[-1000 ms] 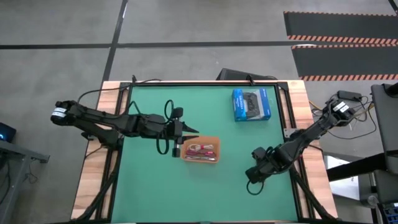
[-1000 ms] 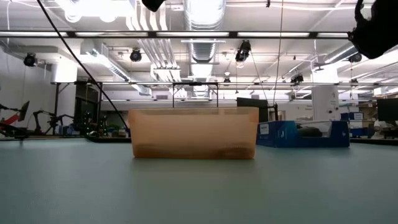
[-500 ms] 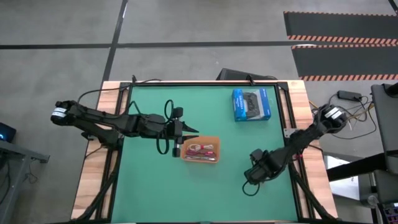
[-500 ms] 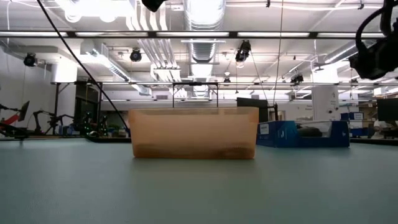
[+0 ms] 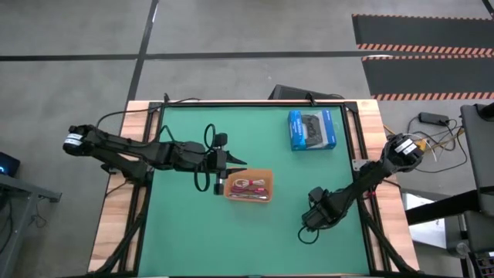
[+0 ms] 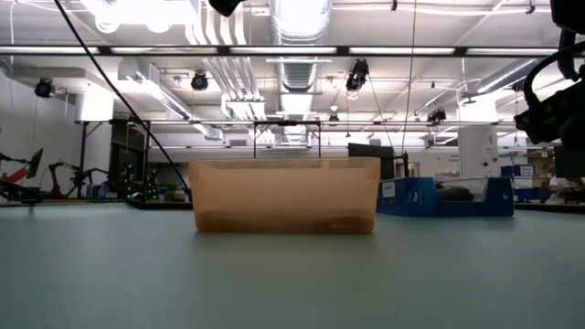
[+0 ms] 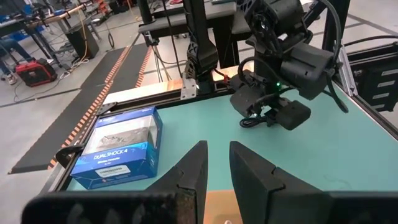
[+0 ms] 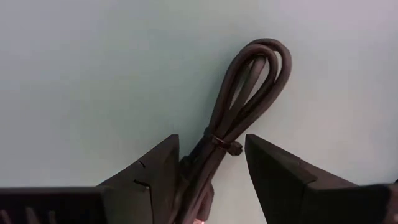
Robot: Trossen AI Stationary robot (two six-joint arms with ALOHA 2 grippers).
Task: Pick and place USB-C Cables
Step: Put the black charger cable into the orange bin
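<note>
Lowered since a second ago: my right gripper (image 8: 208,171) is now over the black USB-C cable (image 8: 239,109), jaws open astride its tied end, long axis running aslant, ahead and to the right. Farther off, left gripper (image 5: 231,164) waits narrowly open by the orange tray (image 5: 267,171) holding other cables.

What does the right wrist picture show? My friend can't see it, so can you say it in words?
A folded black cable, tied with a band near its middle, lies on the green table. The right end effector is open, one dark finger on each side of the cable's near end.
</note>
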